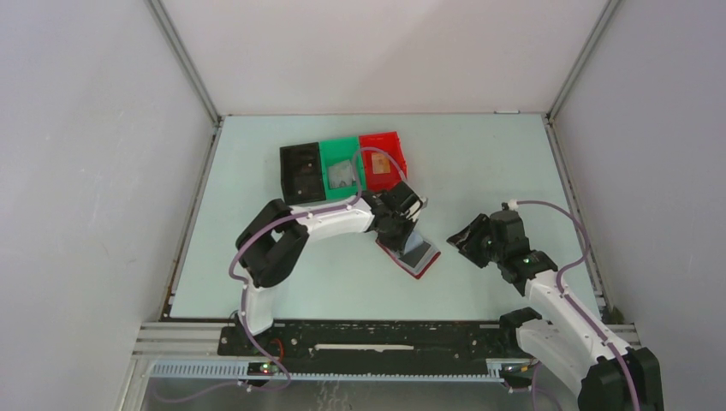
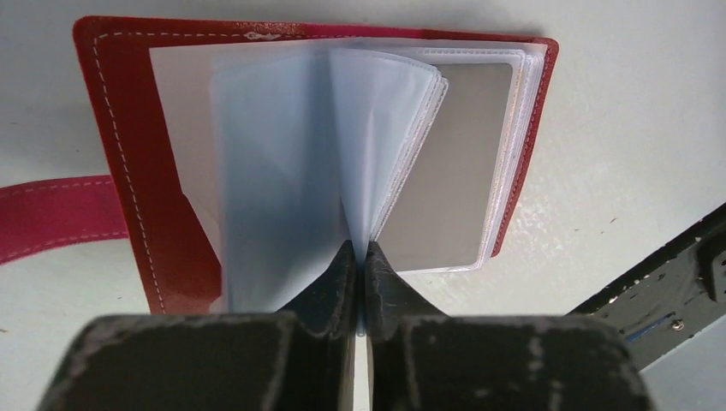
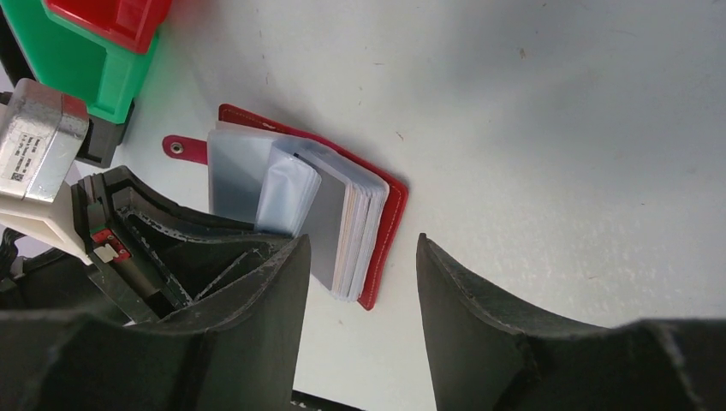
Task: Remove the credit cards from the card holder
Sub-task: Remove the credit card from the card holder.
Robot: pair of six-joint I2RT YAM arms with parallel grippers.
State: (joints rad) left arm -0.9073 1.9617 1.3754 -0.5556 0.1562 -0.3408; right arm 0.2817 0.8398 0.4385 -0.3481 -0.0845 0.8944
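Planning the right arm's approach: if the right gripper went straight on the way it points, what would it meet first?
Likely the open dark-red leather card holder, lying just ahead of the right gripper; depth is unclear.

strap [image 2: 51, 218]: cut by left edge | sleeve [image 2: 377, 145]: near edge hidden between left fingers [image 2: 330, 295] | green bin [image 1: 334, 147] contents: unreadable

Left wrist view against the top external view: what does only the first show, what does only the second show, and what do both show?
Only the left wrist: the stitching along the card holder's edge. Only the top: the black bin, green bin and red bin, and the open right gripper off to the side. Both: the open card holder lying on the table, a clear sleeve at the left gripper, and a grey card in a pocket.
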